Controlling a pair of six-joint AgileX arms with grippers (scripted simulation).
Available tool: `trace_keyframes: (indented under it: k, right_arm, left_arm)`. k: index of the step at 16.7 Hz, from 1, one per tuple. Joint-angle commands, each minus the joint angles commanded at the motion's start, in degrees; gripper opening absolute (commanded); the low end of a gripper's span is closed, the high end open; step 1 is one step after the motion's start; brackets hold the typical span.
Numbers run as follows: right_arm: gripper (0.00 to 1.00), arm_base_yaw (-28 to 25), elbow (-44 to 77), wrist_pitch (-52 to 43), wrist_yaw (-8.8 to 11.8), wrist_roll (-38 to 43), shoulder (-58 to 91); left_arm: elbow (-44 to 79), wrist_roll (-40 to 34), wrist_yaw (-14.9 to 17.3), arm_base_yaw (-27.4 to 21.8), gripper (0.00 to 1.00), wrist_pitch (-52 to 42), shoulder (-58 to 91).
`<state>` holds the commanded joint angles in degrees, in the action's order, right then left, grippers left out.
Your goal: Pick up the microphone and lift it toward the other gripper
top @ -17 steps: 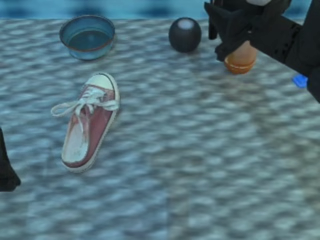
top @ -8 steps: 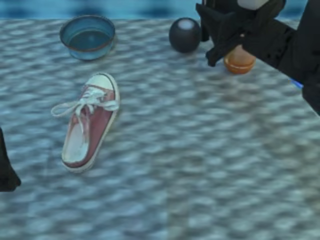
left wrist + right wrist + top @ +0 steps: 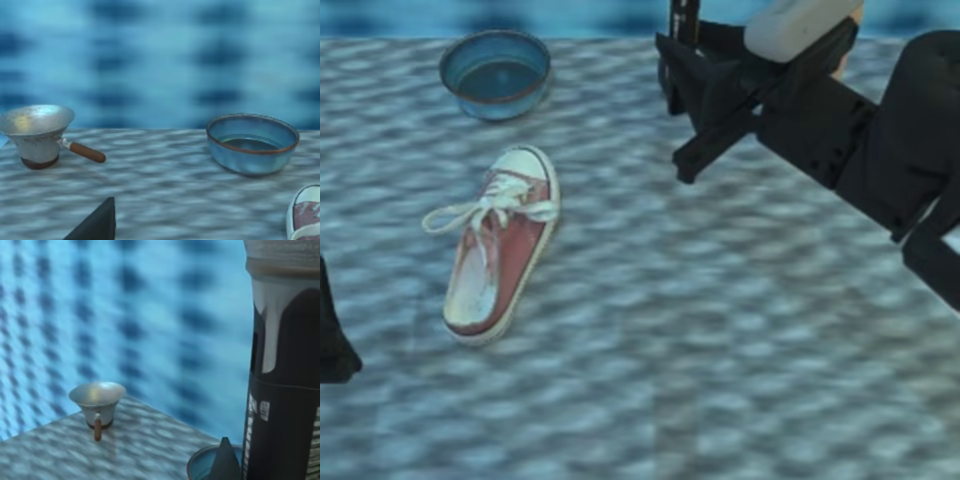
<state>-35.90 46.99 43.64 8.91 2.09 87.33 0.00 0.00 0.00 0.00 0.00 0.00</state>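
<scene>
Closest in the top view, my left gripper (image 3: 332,340) sits parked at the table's left edge. I cannot tell if its jaws are spread or pressed together. A bit farther back lies the red shoe (image 3: 498,243) with white laces, and past it sits the blue bowl (image 3: 495,72). Both are just where they were a second ago. At the far side, my right gripper (image 3: 675,120) has slid to the left, and its arm now covers the black ball that showed before. In the right wrist view the microphone (image 3: 281,390) stands upright very close to the camera, up off the table, grey head on top and black handle below. The jaws seem to be pinching it, but the grip itself is hard to see. Far off at the back left stands a silver cup (image 3: 36,131) with a brown handle.
</scene>
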Motion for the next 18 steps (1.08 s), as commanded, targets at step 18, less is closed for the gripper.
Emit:
trace_keyframes:
  k: [18]
  right_arm:
    - [0.0, 0.0, 0.0, 0.0, 0.0, 0.0, 0.0]
  left_arm:
    - [15.01, 1.26, 15.06, -5.64, 1.0, 6.87, 21.29]
